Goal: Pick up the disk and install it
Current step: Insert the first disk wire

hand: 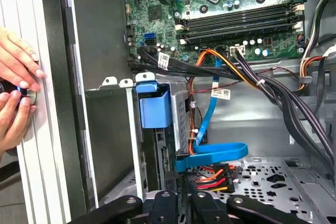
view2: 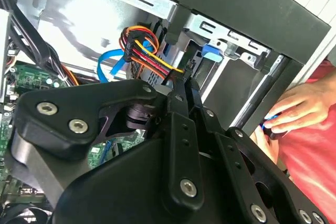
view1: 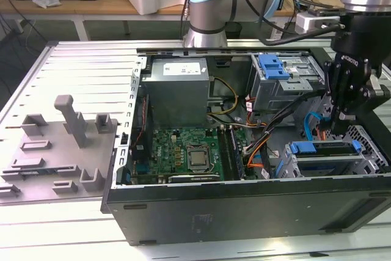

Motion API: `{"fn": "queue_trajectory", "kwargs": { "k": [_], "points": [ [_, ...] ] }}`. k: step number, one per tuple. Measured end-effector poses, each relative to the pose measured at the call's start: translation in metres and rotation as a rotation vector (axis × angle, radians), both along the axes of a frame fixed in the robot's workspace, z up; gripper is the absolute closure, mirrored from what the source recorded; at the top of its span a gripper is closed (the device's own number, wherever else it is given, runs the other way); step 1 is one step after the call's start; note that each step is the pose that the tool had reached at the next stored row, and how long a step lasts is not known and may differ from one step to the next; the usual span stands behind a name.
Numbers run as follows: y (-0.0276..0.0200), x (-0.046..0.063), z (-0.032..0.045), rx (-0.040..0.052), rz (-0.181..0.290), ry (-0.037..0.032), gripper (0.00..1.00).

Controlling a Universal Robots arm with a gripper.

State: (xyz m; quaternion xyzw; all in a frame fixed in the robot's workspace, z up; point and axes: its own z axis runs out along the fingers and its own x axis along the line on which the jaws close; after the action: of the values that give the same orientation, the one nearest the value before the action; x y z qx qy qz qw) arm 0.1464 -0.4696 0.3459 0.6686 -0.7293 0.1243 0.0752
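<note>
**A:** Well, where do we stand with the disk (view1: 327, 147)?

**B:** We see it standing on edge in its blue carrier inside the drive cage (view1: 371, 151), at the near corner of the computer case (view1: 244, 212) on the exterior view's right. We judge it seated, or close to it.

**A:** And the gripper (view1: 335, 131)?

**B:** It hangs just above the far side of that cage. In the second wrist view its fingers (view2: 181, 85) lie nearly closed. Their tips are at the black plug (view2: 190, 65) of the red, yellow and orange cable bundle (view2: 142, 48). We cannot tell whether they pinch the plug or only touch it. They are not holding the disk.

**A:** So we read this as work at the disk's back end, among the cables?

**B:** That is our judgement. To do it well, we keep the fingers in line with the cage's open side and move slowly. We push straight along the carrier's length, not at a slant, so the frame does not bind in its rails.

**A:** Anything to watch?

**B:** The blue flat cable (hand: 210, 156) loops right beside the bundle and could snag on a finger. Also, a person's hands (hand: 16, 93) rest just outside the case wall, so we keep the arm inside the case.
</note>
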Motion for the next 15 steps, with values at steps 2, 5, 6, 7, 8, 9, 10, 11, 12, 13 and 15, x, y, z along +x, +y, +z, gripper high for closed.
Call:
{"fn": "queue_trajectory", "kwargs": {
  "k": [2,5,6,7,8,9,10,11,12,13,15],
  "points": [
    [-0.0041,-0.001,0.0000,0.0207,0.004,-0.0027,0.83],
    [-0.0091,-0.003,0.0000,0.0368,0.009,-0.0051,0.83],
    [-0.0105,-0.003,0.0000,0.0415,0.011,-0.0058,0.83],
    [-0.0116,-0.003,0.0000,0.0452,0.012,-0.0064,0.83],
    [-0.0131,-0.003,0.0000,0.0502,0.014,-0.0072,0.83],
    [-0.0142,-0.004,0.0000,0.0541,0.016,-0.0078,0.83],
    [-0.0156,-0.004,0.0000,0.0581,0.018,-0.0086,0.83],
    [-0.0170,-0.004,0.0001,0.0623,0.019,-0.0095,0.83],
    [-0.0189,-0.005,0.0000,0.0684,0.022,-0.0107,0.83],
    [-0.0201,-0.005,0.0000,0.0734,0.024,-0.0116,0.83],
    [-0.0218,-0.005,0.0000,0.0821,0.027,-0.0131,0.83]
  ]
}}
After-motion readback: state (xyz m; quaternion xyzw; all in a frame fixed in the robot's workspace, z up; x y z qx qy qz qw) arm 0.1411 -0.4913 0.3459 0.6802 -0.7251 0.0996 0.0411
